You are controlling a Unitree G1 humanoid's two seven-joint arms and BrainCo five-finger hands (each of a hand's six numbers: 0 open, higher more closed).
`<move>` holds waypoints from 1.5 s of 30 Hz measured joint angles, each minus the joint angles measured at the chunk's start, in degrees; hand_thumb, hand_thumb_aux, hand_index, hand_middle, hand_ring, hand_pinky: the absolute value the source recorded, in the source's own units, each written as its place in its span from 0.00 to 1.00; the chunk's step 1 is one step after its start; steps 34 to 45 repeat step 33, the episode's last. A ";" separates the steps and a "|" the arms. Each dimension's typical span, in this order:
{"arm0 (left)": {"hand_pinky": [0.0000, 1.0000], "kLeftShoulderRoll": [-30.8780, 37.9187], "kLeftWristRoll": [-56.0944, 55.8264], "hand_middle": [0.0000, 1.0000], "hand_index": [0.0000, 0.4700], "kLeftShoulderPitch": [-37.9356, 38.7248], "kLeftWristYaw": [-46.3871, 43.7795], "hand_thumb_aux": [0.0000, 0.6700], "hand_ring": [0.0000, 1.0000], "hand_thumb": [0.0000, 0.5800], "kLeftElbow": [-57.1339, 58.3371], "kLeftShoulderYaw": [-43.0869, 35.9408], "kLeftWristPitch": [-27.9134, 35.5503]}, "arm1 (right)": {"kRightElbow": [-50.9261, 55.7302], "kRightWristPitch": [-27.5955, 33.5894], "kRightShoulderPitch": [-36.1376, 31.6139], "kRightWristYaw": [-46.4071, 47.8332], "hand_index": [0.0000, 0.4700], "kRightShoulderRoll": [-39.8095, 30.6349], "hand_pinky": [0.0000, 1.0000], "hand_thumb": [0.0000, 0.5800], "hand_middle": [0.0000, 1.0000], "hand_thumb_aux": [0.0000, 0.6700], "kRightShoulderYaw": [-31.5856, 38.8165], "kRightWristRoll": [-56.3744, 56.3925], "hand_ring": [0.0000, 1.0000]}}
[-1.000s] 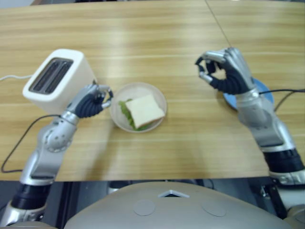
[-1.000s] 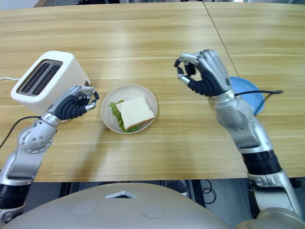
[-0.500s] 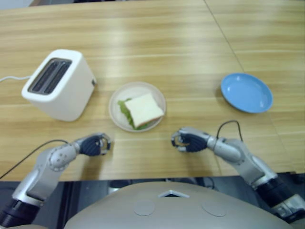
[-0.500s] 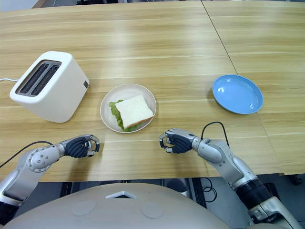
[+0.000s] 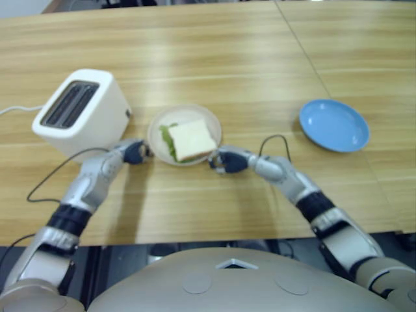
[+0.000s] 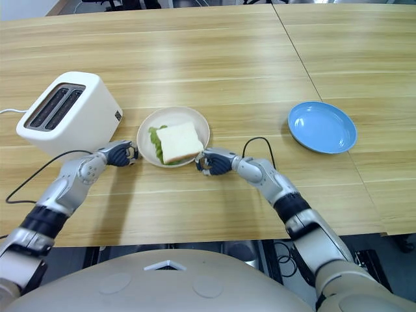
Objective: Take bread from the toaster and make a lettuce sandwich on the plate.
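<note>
The worktop is pale wood and everything is carried on it. The toaster is set at the left, upright, slots up; no bread is seen standing out of them. A blue plate is placed well apart at the right, w/ nothing on it. A pale plate is found nr the ctr, just right of the toaster. On it a bread slice is laid flat, w/ lettuce tucked under and showing at its left edge. Whether a 2nd slice lies beneath can't be told.

The left hand is held low at the pale plate's left rim, btwn it and the toaster, fingers curled in, nothing seen in its grasp. The right hand is held at the near-right rim, likewise curled in w/ nothing seen held. Whether either touches the rim can't be told.

Step judged: the sandwich looks assembled, so the task is prob. at its close, i.e. a last check or nudge of the pale plate. Next move, if one is needed: the pale plate is to be steadied from both sides w/out the top slice being knocked askew, then both hands are to be drawn clear. Care is called for, as both sit so close to the rim.
</note>
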 measured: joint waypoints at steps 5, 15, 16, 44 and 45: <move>1.00 -8.91 -6.99 1.00 0.55 -6.96 2.42 0.56 1.00 0.81 11.65 0.06 -9.39 | 10.79 -3.02 -6.57 -8.72 0.98 2.79 1.00 1.00 1.00 1.00 0.42 -2.69 1.00; 0.00 -8.63 -7.43 0.00 0.00 -11.56 10.65 0.00 0.00 0.00 23.19 0.97 -12.66 | 14.90 -6.26 -9.48 -24.68 0.00 -2.27 0.00 0.00 0.00 0.00 -1.00 -5.85 0.00; 0.00 -7.72 -7.17 0.00 0.00 -10.56 11.40 0.00 0.00 0.00 22.25 1.46 -12.21 | 12.47 -6.73 -7.86 -25.13 0.00 -3.76 0.00 0.00 0.00 0.00 -2.02 -5.40 0.00; 0.00 -29.94 -38.48 0.00 0.00 -2.86 18.76 0.00 0.00 0.00 2.67 22.31 -11.32 | -16.49 0.74 12.22 -8.59 0.00 6.67 0.00 0.00 0.00 0.00 -25.49 42.54 0.00; 0.00 -29.94 -38.48 0.00 0.00 -2.86 18.76 0.00 0.00 0.00 2.67 22.31 -11.32 | -16.49 0.74 12.22 -8.59 0.00 6.67 0.00 0.00 0.00 0.00 -25.49 42.54 0.00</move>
